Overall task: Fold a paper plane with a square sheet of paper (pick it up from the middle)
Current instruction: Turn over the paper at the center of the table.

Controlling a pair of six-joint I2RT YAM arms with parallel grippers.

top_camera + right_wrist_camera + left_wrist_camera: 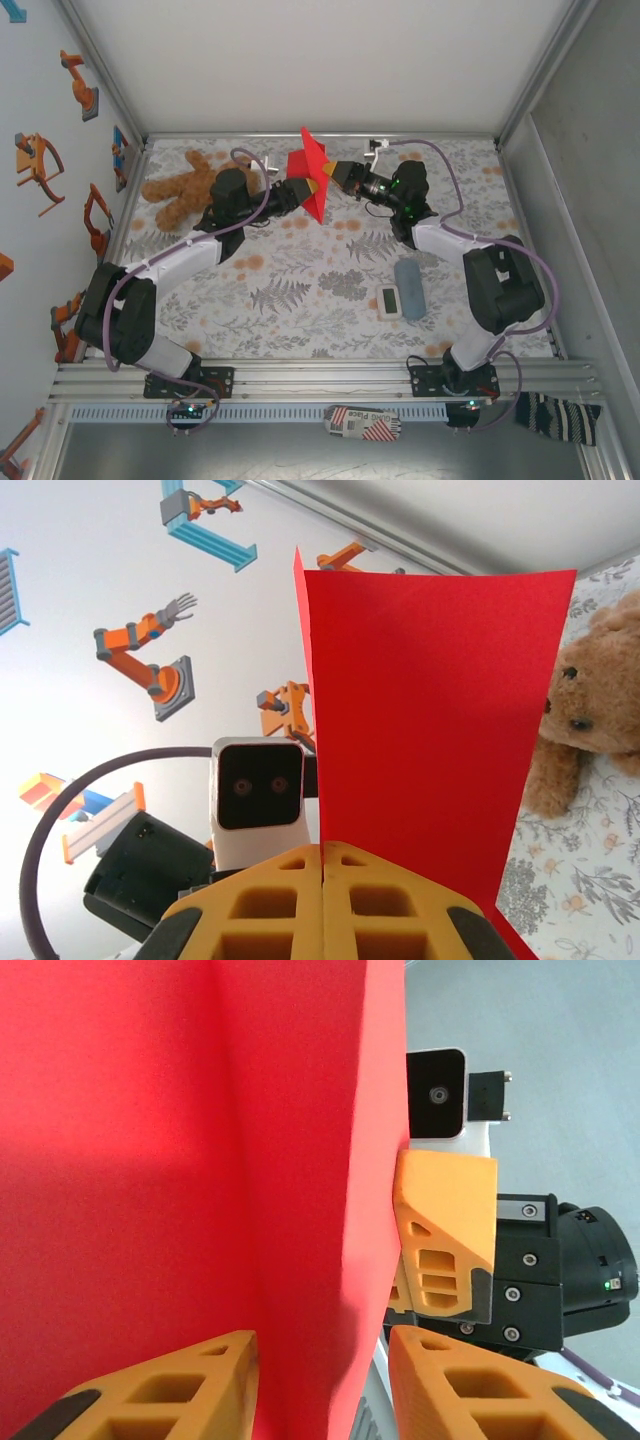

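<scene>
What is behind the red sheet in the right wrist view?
Past the right edge of the red sheet a teddy bear shows, past its left a white camera unit. Anything directly behind is covered.

The square sheet of paper [309, 178], bright red with a centre crease, stands upright in mid-air, half folded.

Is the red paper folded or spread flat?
Folded: the paper shows a crease, with two panels meeting at an angle.

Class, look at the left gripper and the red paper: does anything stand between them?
Nothing visible does. The red paper sits between the fingers of the left gripper, and the right gripper pinches it from the opposite side, out of the way.
</scene>
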